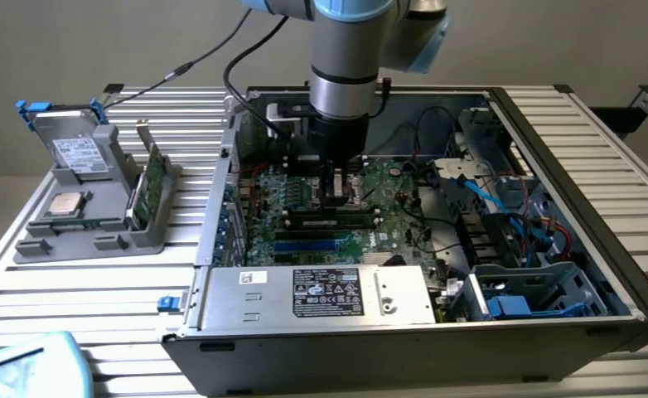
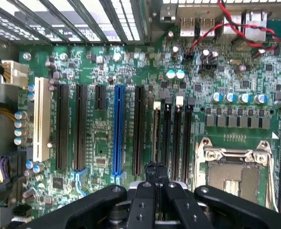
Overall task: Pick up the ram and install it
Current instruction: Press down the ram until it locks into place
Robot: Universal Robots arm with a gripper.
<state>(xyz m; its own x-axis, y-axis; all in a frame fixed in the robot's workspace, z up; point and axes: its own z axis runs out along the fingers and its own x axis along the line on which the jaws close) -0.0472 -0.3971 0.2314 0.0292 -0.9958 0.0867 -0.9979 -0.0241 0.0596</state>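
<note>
Green motherboard point(image 2: 130, 71) slots lie under the closed tool point(image 2: 153, 179), cables point(image 1: 501, 207) and power supply point(image 1: 313, 294) nearby.

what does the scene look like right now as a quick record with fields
setting: open computer case on a slatted table
gripper: shut, down inside the case over the motherboard
ram: one stick seated in a memory slot, just in front of the gripper in the exterior view
gripper hold: nothing visible between the fingers
holder: grey rack on the exterior view's left, with a green card and a silver processor chip
power supply: labelled metal box at the case front
</note>
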